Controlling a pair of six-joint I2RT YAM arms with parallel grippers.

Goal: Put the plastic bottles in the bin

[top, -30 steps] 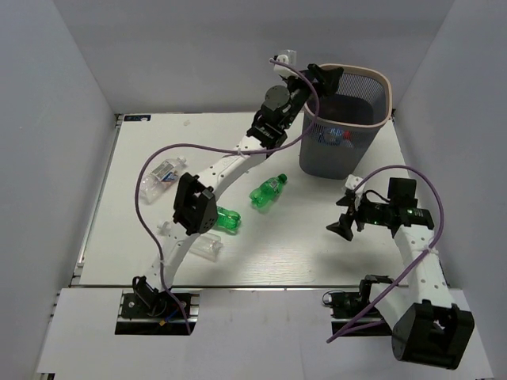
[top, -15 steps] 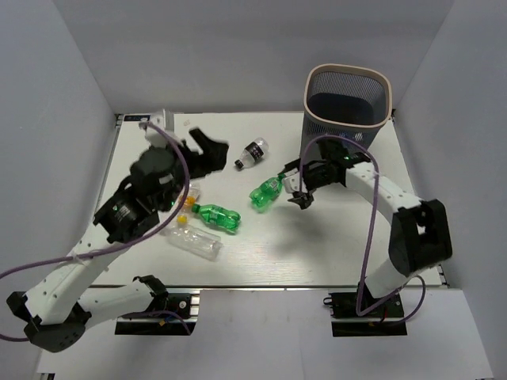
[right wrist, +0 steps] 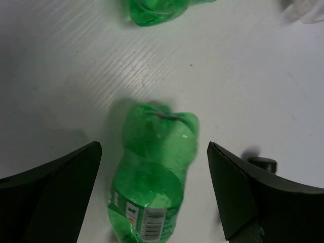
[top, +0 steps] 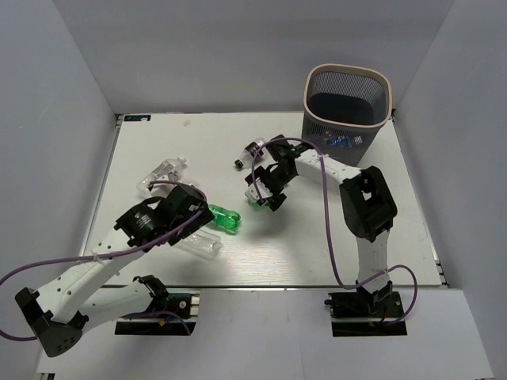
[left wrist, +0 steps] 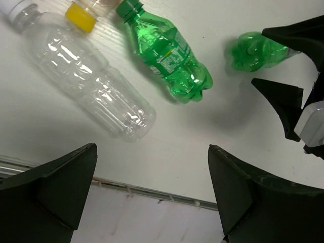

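White table [top: 317,245]; right hand [right wrist: 153,148] wide open astride green bottle [right wrist: 152,177]; left hand [left wrist: 152,148] open, empty, beside other green bottle [left wrist: 167,50]

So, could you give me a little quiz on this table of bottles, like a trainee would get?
1. How many green plastic bottles lie on the white table?
2. Where does the dark grey mesh bin stand? A. at the table's far right corner. B. at its near left corner. C. in its middle.
3. True or false: the right gripper is open, with its fingers on either side of a green bottle.
Key: 1. two; 2. A; 3. true.
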